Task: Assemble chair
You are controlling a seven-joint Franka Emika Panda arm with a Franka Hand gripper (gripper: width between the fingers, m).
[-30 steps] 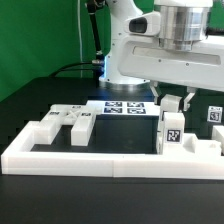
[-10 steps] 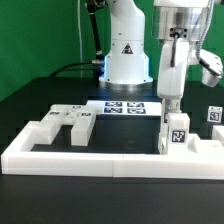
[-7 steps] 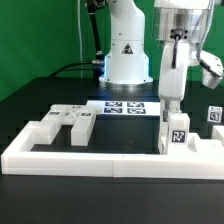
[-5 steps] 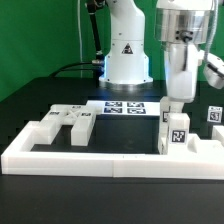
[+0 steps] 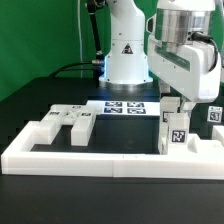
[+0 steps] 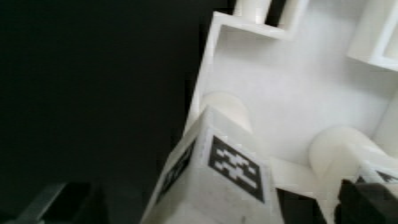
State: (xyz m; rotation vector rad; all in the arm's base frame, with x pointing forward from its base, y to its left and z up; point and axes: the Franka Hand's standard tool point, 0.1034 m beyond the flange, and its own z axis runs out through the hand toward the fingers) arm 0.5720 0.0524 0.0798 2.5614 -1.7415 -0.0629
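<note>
The chair parts are matte white blocks with black-and-white tags. An upright tagged slab (image 5: 172, 131) stands at the exterior view's right, just behind the front rail. My gripper (image 5: 178, 105) hangs directly above it, its jaws open and empty, the fingertips just below the slab's top edge. In the wrist view the same slab (image 6: 222, 160) lies between my two dark fingers (image 6: 50, 200), which stand wide apart, with the gripper (image 6: 210, 208) centred over it. A rounded white part (image 6: 349, 158) sits beside the slab. More tagged parts (image 5: 68, 121) lie at the left.
A long low white border rail (image 5: 100, 157) runs along the front and up both sides. The marker board (image 5: 122, 107) lies flat behind the parts. Another small tagged part (image 5: 213, 114) stands at the far right. The robot base (image 5: 125, 55) rises behind.
The hand has turned about its vertical axis over the last second and now stands at an angle to the view, staying above the upright tagged slab. The parts have not moved.
</note>
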